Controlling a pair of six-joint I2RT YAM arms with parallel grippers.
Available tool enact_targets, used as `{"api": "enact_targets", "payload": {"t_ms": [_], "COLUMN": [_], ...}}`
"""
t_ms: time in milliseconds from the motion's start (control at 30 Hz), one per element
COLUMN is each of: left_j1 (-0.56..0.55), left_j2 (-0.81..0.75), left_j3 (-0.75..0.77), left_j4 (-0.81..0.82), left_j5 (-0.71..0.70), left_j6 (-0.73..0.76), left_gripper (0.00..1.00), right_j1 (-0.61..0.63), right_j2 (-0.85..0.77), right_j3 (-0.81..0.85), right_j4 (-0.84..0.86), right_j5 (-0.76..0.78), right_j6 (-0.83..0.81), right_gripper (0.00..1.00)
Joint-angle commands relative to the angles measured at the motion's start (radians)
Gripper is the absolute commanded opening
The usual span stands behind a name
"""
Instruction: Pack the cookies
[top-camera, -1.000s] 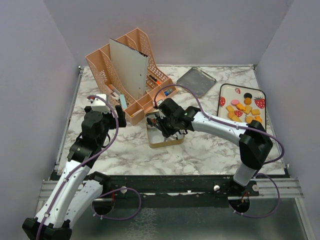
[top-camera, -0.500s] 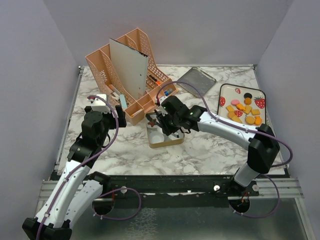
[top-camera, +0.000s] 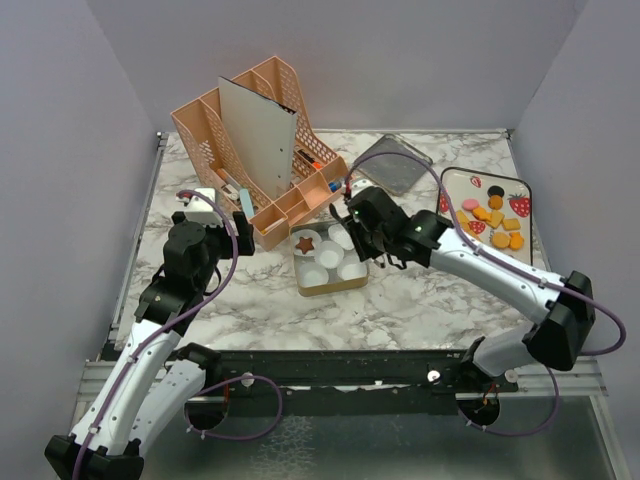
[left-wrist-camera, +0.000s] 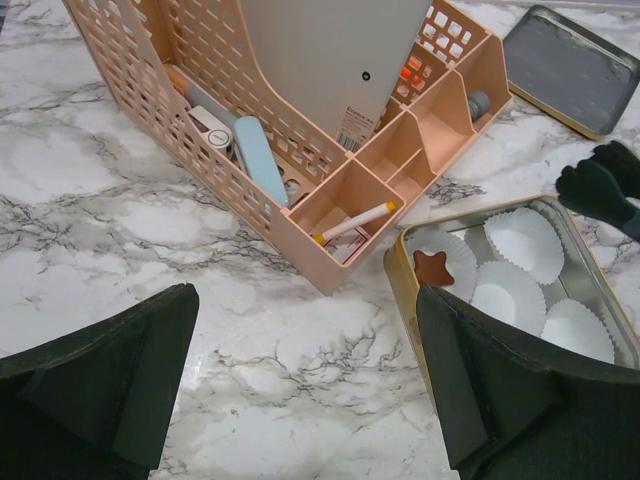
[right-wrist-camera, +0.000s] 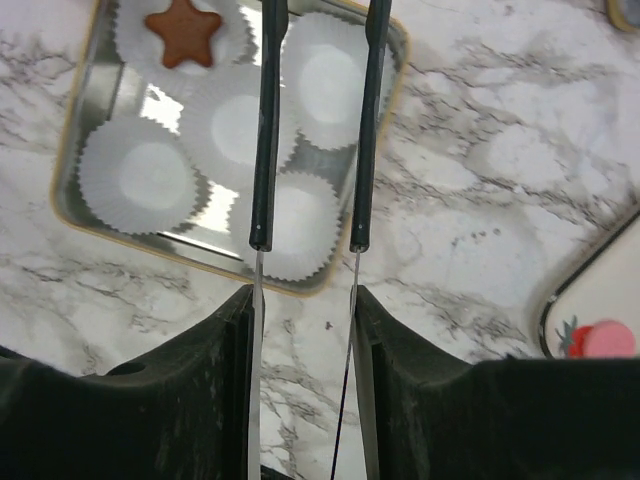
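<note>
Top external view: the cookies (top-camera: 487, 222), mostly orange-yellow squares with pink rounds and one dark round, lie heaped on a white tray (top-camera: 455, 182) printed with red strawberries, at 3 o'clock on the marble desk (top-camera: 420, 300). One brown star cookie (top-camera: 305, 243) sits apart in the 11 o'clock cup of five white paper cups (top-camera: 328, 258). The cups fill a gold-rimmed tin (top-camera: 330, 289) at the desk's centre.

The right gripper (top-camera: 362, 232) hangs over the tin's 3 o'clock side. In the right wrist view the thin tongs it holds stand partly open with nothing between them, their tips cut off by the top edge. The left gripper (left-wrist-camera: 305, 400) hovers at 9 o'clock of the tin, jaws spread wide and holding nothing.

The right arm hides part of the tin's right rim. The right wrist view crops the tray to one pink cookie (right-wrist-camera: 605, 338).

A pink mesh organiser (top-camera: 195, 125) at 11 o'clock holds a grey board (top-camera: 258, 135) whose barcode sticker (left-wrist-camera: 355, 120) is too small to read. A grey tin lid (top-camera: 393, 162) lies at 1 o'clock.
</note>
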Motion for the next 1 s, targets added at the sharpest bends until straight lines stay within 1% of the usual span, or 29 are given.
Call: {"api": "enact_targets", "payload": {"t_ms": [0,167,333,533,567,600,733,900,967], "left_j1": [0.004,-0.007,-0.017,-0.031,-0.035,-0.035,-0.039,-0.052,-0.059], "left_j2": [-0.014,-0.020,-0.022,-0.022,-0.025,-0.025,-0.025,-0.032,-0.035], "left_j3": [-0.010,-0.011,-0.011,-0.011,-0.012,-0.013,-0.012,-0.013,-0.013], "left_j4": [0.010,0.009,0.009,0.010,0.009,0.010,0.011,0.011,0.010], "left_j5": [0.036,0.038,0.038,0.038,0.037,0.036,0.035,0.027,0.022], "left_j6": [-0.005,-0.004,-0.002,-0.003,-0.002,-0.001,-0.001,0.002,0.003], "left_gripper": [0.99,0.99,0.99,0.99,0.99,0.99,0.99,0.99,0.99], "right_j1": [-0.071,-0.199,-0.324,-0.537,-0.609,-0.628,-0.644,-0.685,-0.713], "right_j2": [-0.109,-0.206,-0.263,-0.286,-0.266,-0.252,-0.157,-0.022,0.014], "right_j3": [-0.053,-0.124,-0.174,-0.223,-0.227,-0.224,-0.187,-0.114,-0.097], "right_j4": [-0.097,-0.123,-0.129,-0.062,-0.020,0.001,0.048,0.044,0.042], "right_j5": [0.123,0.126,0.113,0.050,0.021,0.024,0.086,0.152,0.152], "right_j6": [0.052,0.070,0.065,0.053,0.056,0.061,0.068,0.045,0.041], "right_gripper": [0.40,0.39,0.40,0.40,0.39,0.39,0.39,0.40,0.39]}}
